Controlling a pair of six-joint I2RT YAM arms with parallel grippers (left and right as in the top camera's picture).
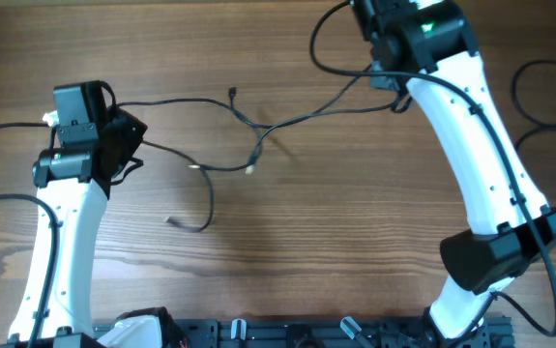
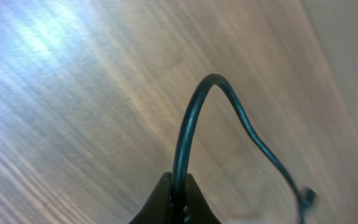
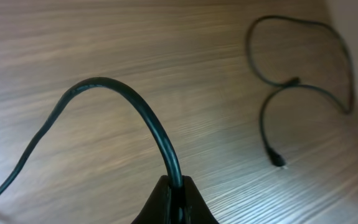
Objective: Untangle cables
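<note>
On the wooden table [image 1: 307, 242], I have both ends of the cables [image 1: 258, 135] pinched. The left gripper [image 2: 177, 186] is clamped on one dark-teal strand and the right gripper [image 3: 175, 185] on another (each arcs up from closed fingertips). The strands cross mid-table between the arms, and a short loose cable [image 1: 209, 208] end hangs nearer the left.

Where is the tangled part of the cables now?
In the overhead view, the cables cross midway between the left gripper, at left, and the right gripper, at upper right.
</note>
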